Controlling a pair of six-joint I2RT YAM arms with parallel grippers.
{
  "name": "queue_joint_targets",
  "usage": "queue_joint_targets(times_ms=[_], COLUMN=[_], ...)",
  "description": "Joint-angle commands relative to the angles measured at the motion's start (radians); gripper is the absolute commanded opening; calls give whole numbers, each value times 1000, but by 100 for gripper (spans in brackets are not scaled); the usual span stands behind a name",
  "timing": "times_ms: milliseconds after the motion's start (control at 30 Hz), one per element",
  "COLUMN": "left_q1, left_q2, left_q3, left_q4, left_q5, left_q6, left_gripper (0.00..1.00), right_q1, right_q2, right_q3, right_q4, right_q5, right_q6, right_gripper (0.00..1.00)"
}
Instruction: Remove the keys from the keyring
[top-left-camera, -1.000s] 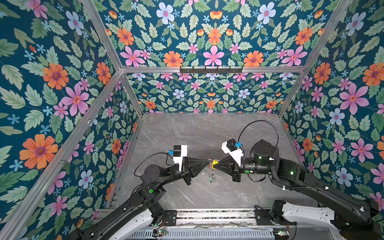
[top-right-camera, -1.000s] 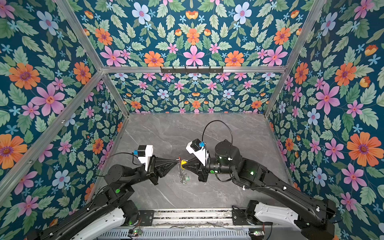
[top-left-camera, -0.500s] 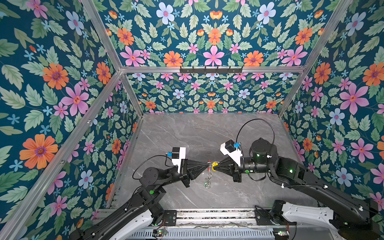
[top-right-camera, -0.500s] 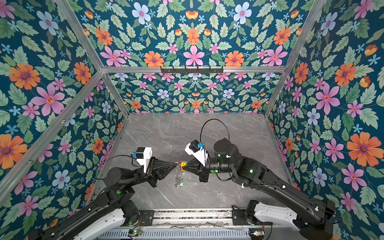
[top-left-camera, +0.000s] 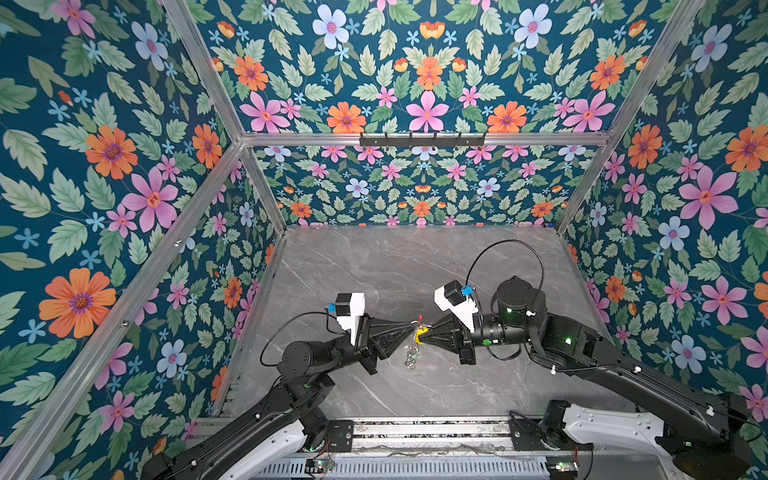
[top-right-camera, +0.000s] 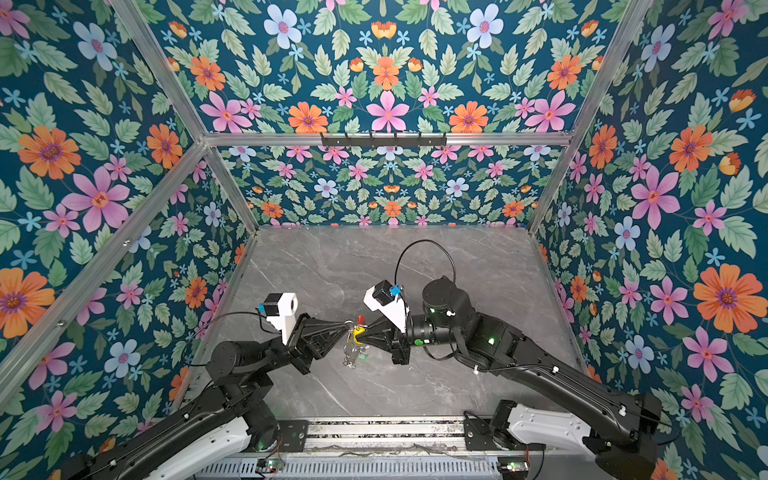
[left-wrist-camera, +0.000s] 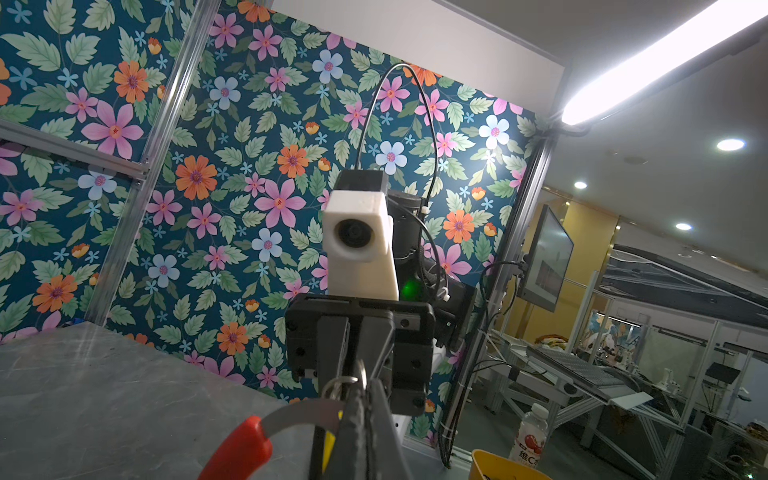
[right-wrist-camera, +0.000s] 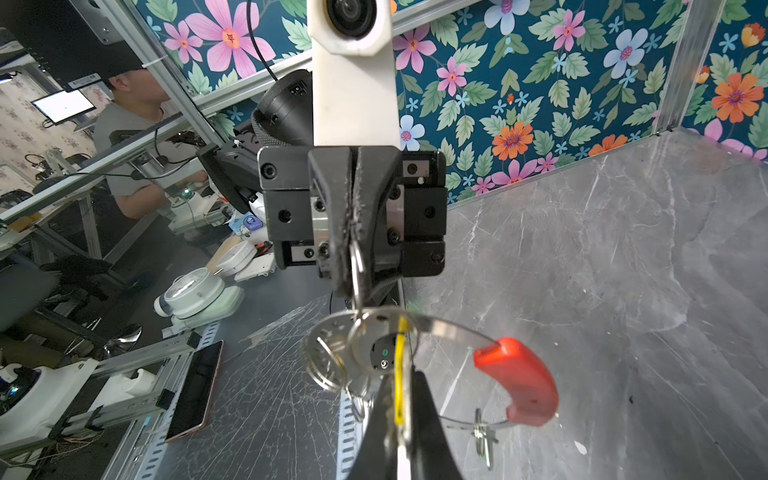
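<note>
Both arms meet above the front middle of the grey table (top-left-camera: 415, 266). Between them hangs the keyring (right-wrist-camera: 449, 328), a thin grey hoop with a red sleeve (right-wrist-camera: 519, 380); the sleeve also shows in a top view (top-left-camera: 421, 319). My left gripper (top-left-camera: 409, 326) (left-wrist-camera: 363, 386) is shut on the hoop's top, with a silver ring edge in its jaws. My right gripper (top-left-camera: 424, 335) (right-wrist-camera: 401, 382) is shut on the yellow key (right-wrist-camera: 400, 374) (top-right-camera: 356, 333), whose split ring (right-wrist-camera: 365, 345) circles the hoop. The green key (top-right-camera: 362, 356) dangles below among loose silver rings.
Floral walls close the table at the back and on both sides. A black hook rail (top-left-camera: 422, 139) runs along the back wall. Metal rails (top-left-camera: 415, 432) carrying the arm bases border the front edge. Outside the cell stand a yellow bin (left-wrist-camera: 498, 465) and a bottle (left-wrist-camera: 530, 436).
Both grippers and the hanging bundle have drifted a little to the left. Both grips look unchanged.
</note>
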Motion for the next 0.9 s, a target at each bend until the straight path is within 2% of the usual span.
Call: queue_joint_targets(times_ms=[0, 300, 400, 600, 867], left_q1=[0, 0, 0, 0, 0], left_q2=[-5, -4, -10, -33, -10], left_q3=[-1, 15, 31, 44, 53], left_q4=[132, 127, 70, -4, 21], left_q5=[8, 20, 23, 58, 132], left_q6=[-21, -44, -22, -23, -76], left_gripper=[0, 0, 0, 0, 0], right_q1=[-1, -2, -2, -8, -39], right_q2=[4, -9, -10, -25, 17], right_q3=[-6, -6, 8, 83, 182], right_q4=[1, -28, -40, -155, -258], right_q5=[7, 24, 21, -13, -99], right_q6=[22, 8, 5, -39, -108], right_gripper=[0, 0, 0, 0, 0])
